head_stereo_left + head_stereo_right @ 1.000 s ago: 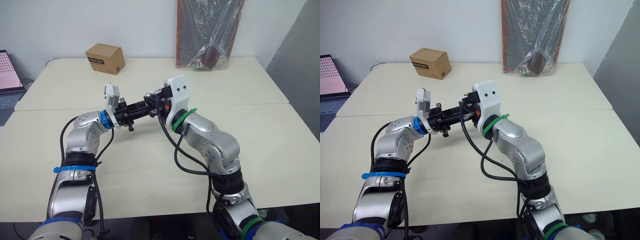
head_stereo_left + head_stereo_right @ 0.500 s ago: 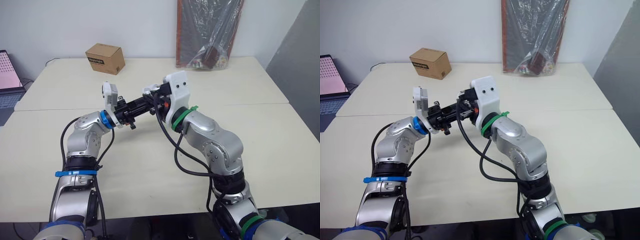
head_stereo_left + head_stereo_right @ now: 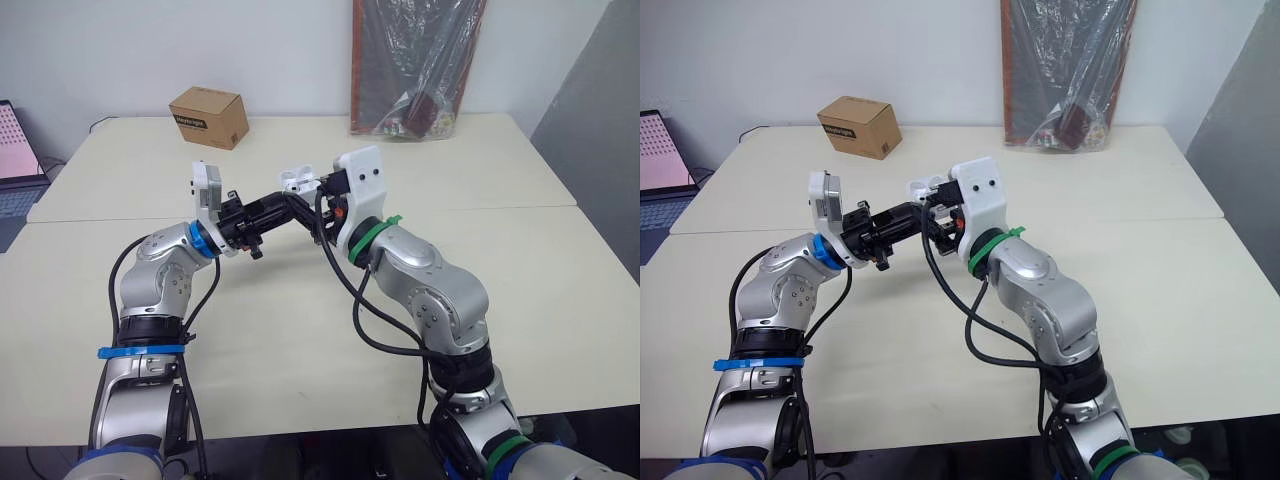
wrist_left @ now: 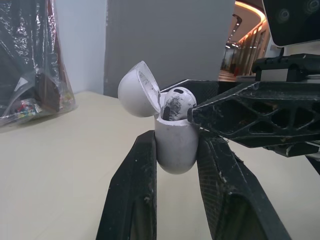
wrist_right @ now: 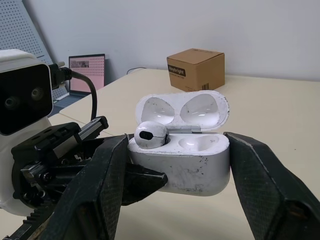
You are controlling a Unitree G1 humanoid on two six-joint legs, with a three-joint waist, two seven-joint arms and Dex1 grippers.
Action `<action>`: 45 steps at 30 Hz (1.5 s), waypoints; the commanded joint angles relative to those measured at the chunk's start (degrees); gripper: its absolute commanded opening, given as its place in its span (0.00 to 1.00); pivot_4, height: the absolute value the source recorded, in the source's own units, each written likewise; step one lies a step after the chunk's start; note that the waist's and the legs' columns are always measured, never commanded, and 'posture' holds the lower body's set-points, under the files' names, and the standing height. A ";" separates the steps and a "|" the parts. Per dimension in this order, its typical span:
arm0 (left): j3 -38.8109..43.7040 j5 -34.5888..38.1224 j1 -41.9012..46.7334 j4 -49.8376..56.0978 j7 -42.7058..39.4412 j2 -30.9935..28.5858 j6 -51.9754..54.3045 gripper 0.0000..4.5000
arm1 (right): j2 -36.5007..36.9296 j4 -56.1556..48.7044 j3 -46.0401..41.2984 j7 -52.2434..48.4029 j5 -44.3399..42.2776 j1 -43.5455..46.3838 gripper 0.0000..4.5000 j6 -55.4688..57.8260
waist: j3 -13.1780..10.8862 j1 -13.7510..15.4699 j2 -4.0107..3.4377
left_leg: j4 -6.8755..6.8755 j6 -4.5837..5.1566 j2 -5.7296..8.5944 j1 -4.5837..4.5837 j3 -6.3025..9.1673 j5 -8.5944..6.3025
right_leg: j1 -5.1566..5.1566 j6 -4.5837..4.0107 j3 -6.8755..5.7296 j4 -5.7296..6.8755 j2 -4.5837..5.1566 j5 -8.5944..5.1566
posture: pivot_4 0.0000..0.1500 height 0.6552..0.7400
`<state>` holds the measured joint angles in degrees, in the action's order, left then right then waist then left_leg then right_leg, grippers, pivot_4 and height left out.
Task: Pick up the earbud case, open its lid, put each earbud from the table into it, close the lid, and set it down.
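The white earbud case (image 4: 175,145) is held above the table with its lid (image 5: 182,109) swung open. My left gripper (image 4: 176,150) is shut on the case body across its front and back. One white earbud (image 5: 150,134) sits in one socket; the other socket (image 5: 192,143) is bare. My right gripper (image 5: 177,152) is open and faces the case front, its fingers (image 5: 100,185) flanking the two ends. In the head views the case (image 3: 297,181) shows where the left gripper (image 3: 283,203) and right gripper (image 3: 312,196) meet, over the table's middle.
A brown cardboard box (image 3: 210,117) stands at the table's far left. A plastic-wrapped dark bundle (image 3: 420,65) leans on the wall just right of centre. A laptop (image 3: 14,150) sits off the left edge. The cream table (image 3: 300,330) is bare under the arms.
Both grippers have risen a little and shifted slightly apart, still meeting at the case. The left wrist has drawn back leftward.
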<state>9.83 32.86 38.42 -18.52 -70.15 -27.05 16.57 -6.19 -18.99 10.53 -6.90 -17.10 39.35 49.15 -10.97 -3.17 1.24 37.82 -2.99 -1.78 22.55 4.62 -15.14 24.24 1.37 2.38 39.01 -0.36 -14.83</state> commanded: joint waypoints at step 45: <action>-1.29 3.28 -4.03 8.94 -11.18 -6.29 7.49 0.18 | 47.86 8.86 2.52 -26.97 -1.40 -8.44 0.69 7.65 | -0.02 0.23 -0.01 | 0.04 0.01 0.03 0.00 -0.12 -0.01 | 0.00 0.26 0.12 -0.07 -0.01 -0.16 | 1.00 1.00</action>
<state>8.21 35.46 34.41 -11.80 -81.66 -33.42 25.25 41.81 -10.21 13.68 -34.18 -19.66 30.62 58.42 -10.99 -2.93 1.23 37.86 -2.98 -1.75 22.55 4.50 -15.15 24.24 1.63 2.50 38.93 -0.37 -14.99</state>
